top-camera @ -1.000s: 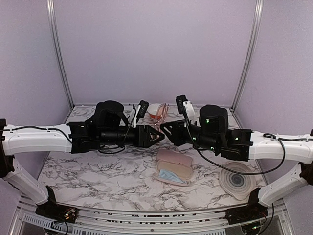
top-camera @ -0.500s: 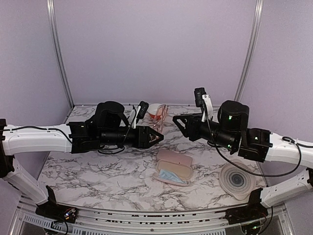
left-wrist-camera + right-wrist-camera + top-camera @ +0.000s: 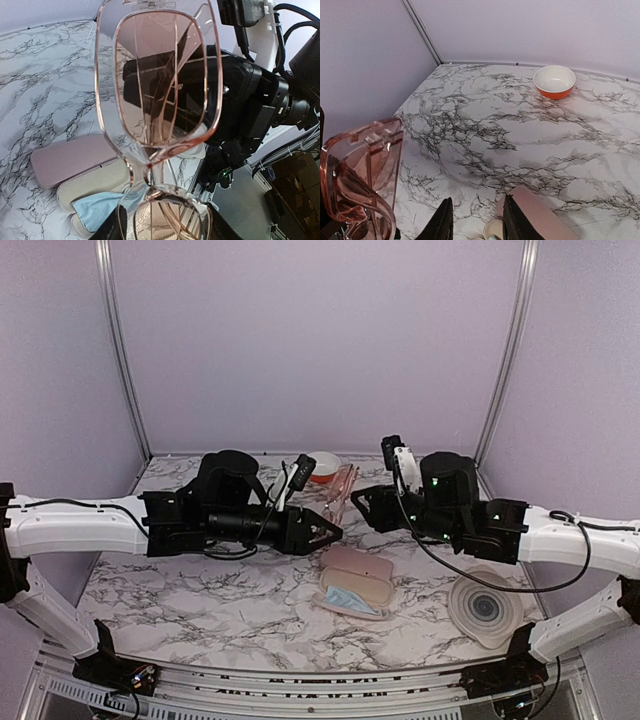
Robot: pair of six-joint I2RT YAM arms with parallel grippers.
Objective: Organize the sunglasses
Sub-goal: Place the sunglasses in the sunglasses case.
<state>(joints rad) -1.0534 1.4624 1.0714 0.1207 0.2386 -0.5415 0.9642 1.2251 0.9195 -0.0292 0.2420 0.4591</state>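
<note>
Tinted sunglasses (image 3: 160,85) clamped in left end effector (image 3: 162,230), aloft over tabletop (image 3: 180,590) centre. Right end effector (image 3: 475,220) released, empty. Left wrist view adds cloth (image 3: 97,210) in open case (image 3: 70,160); right wrist view adds bowl (image 3: 554,81) at 2 o'clock.

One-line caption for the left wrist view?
Pink-tinted sunglasses held in the left fingers, above an open case with a blue cloth on the marble table.

1. left wrist view: the sunglasses (image 3: 160,80) run off the top and bottom edges; my left fingers (image 3: 111,232) show only as dark tips.
2. right wrist view: they run off the left edge, the case (image 3: 540,215) off the bottom.
3. from above, the bowl (image 3: 325,468) is partly hidden.
</note>
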